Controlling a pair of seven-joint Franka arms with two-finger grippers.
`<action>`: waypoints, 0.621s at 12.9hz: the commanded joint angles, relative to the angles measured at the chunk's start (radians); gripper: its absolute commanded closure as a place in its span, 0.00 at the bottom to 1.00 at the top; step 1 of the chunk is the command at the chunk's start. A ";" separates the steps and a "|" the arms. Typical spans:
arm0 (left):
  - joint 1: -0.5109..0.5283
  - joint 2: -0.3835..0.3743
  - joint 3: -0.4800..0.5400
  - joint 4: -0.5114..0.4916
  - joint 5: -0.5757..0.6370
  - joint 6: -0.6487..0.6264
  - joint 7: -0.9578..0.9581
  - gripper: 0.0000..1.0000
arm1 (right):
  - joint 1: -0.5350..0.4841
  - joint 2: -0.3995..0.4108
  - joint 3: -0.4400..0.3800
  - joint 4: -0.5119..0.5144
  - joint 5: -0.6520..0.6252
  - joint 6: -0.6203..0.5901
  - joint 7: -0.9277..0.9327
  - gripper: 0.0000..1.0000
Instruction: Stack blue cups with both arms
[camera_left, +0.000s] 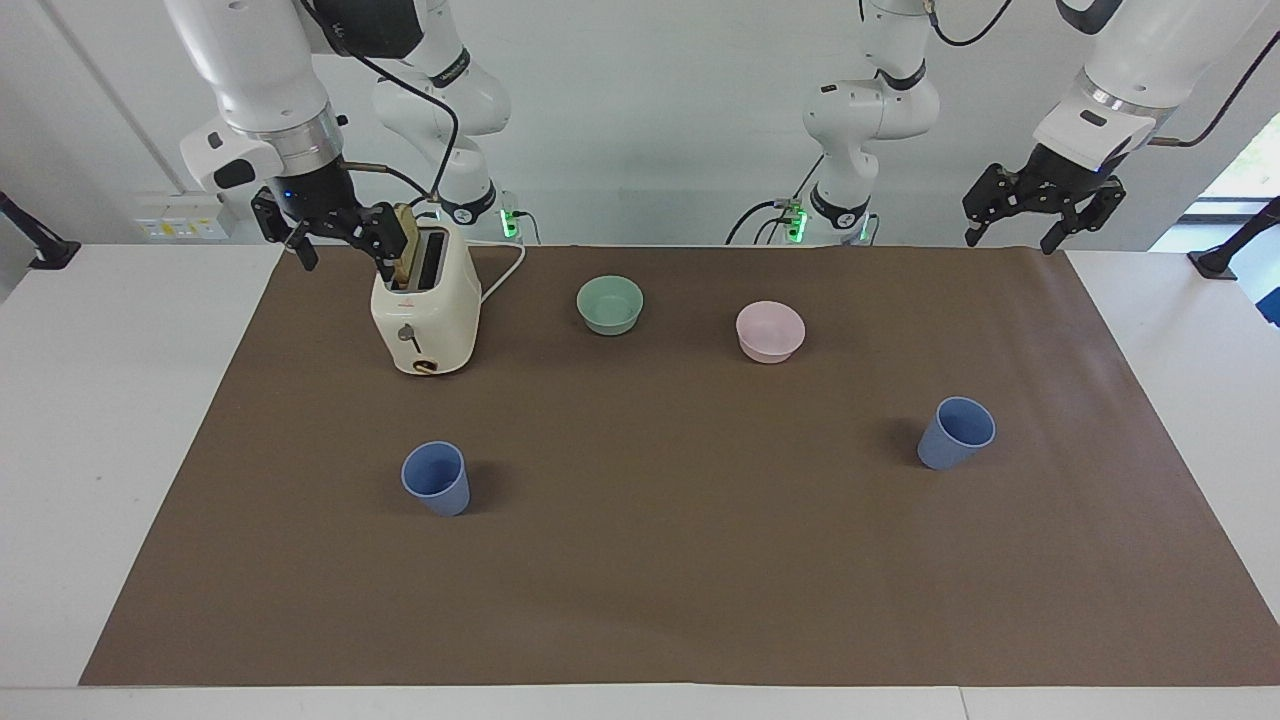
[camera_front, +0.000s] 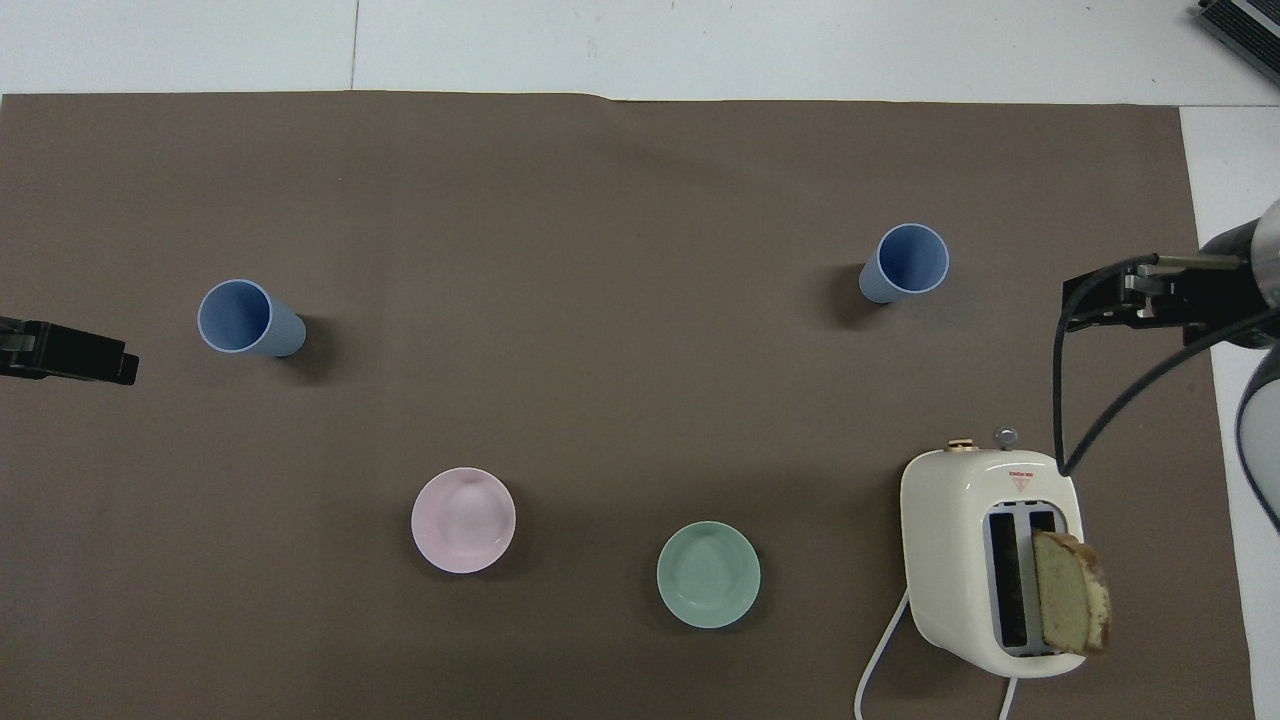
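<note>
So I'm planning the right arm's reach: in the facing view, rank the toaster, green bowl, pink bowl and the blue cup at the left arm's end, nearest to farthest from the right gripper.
From the right gripper:
1. Toaster, right beside it, at the right arm's end.
2. Green bowl, mid-table.
3. Pink bowl, beside the green bowl, toward the left arm's end.
4. Blue cup, at the left arm's end, farther from the robots than the bowls.

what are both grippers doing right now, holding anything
Left gripper: open, empty, raised at the left arm's end of the table.
Right gripper: empty, beside the cream plastic toaster; fingers open.
</note>
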 joint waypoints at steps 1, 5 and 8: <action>0.003 -0.018 -0.002 -0.021 0.015 0.012 0.006 0.00 | -0.006 -0.011 0.005 -0.015 -0.004 0.012 0.003 0.00; 0.001 -0.020 -0.002 -0.022 0.015 0.012 0.009 0.00 | -0.011 -0.005 0.005 -0.005 -0.004 0.011 0.003 0.00; 0.001 -0.024 -0.002 -0.035 0.015 0.017 0.009 0.00 | -0.013 -0.005 0.005 -0.005 -0.002 0.011 0.001 0.00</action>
